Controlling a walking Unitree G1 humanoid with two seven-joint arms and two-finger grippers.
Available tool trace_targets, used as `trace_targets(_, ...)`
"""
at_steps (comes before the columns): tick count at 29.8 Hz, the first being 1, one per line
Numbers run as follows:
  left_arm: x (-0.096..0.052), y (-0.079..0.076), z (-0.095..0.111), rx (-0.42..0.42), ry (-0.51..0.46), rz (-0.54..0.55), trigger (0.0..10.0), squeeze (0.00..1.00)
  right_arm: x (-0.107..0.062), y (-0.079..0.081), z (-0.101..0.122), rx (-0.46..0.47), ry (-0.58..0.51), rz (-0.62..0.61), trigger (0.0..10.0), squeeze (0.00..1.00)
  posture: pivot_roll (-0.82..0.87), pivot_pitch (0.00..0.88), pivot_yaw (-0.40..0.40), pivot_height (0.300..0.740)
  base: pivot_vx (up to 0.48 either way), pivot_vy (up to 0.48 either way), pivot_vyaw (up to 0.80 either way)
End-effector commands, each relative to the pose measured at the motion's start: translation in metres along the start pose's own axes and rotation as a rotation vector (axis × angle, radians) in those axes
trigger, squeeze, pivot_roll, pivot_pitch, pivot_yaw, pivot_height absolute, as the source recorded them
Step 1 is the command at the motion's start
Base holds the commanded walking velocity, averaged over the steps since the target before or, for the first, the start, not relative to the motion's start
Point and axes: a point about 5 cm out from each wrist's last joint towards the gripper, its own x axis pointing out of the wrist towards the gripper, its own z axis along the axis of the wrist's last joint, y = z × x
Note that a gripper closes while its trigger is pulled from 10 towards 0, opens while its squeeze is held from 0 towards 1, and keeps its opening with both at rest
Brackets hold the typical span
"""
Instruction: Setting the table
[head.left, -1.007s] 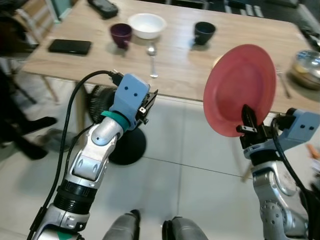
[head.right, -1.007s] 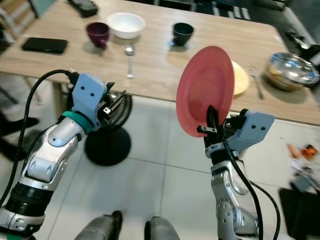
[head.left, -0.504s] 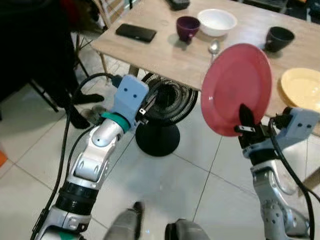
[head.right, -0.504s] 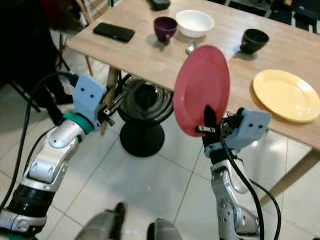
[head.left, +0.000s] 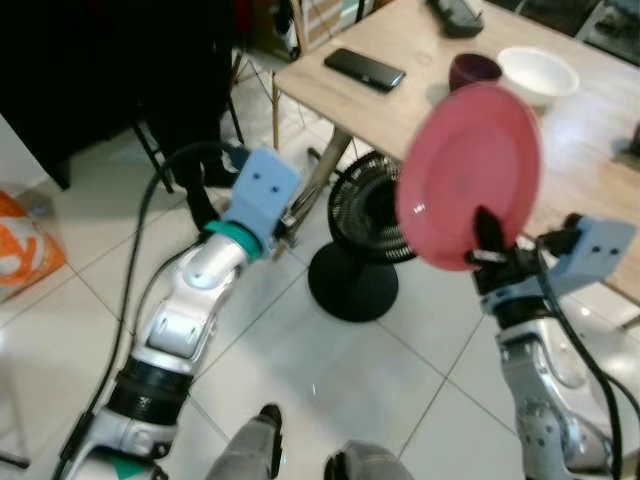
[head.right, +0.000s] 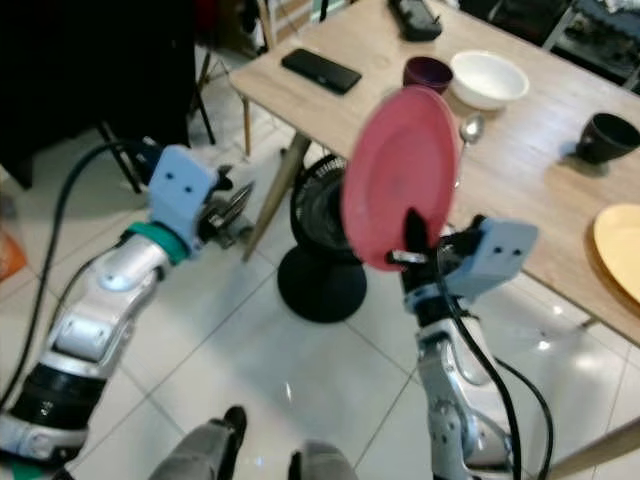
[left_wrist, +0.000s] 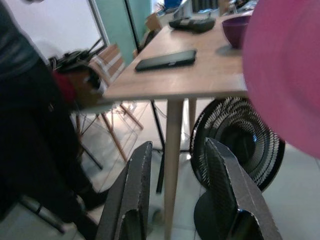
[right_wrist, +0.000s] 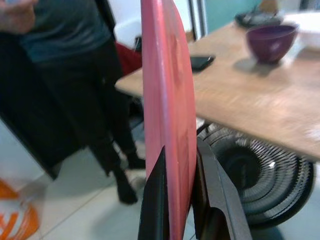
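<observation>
Gripping the red plate by its lower rim, the right gripper holds it upright on edge, fingers clamped on both faces, near the wooden table. The left gripper is raised to the left with fingers apart, holding nothing. On the table: a black phone, purple cup, white bowl, spoon. A black fan stands beneath.

— What differs from a second ago?
— The camera swings left: the table slides right, a phone and a fan come nearer centre, an orange bag appears.
</observation>
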Motion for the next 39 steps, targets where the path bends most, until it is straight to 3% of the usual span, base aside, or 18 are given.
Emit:
trace_targets(1,0.0006,-0.0051,-0.0016,0.005,0.008,-0.018,10.0,0.0,-0.0028,-0.0031,0.0016,-0.012,-0.004,-0.012,10.0,0.0,0.02,0.043,-0.013,0.74,0.0,0.0,0.79)
trace_targets(39,0.003,-0.01,-0.0009,-0.001,0.001,-0.04,10.0,0.0,-0.0026,-0.0017,0.0014,-0.015,0.002,0.011,10.0,0.0,0.02,0.034,-0.016,0.74,0.0,0.0,0.79)
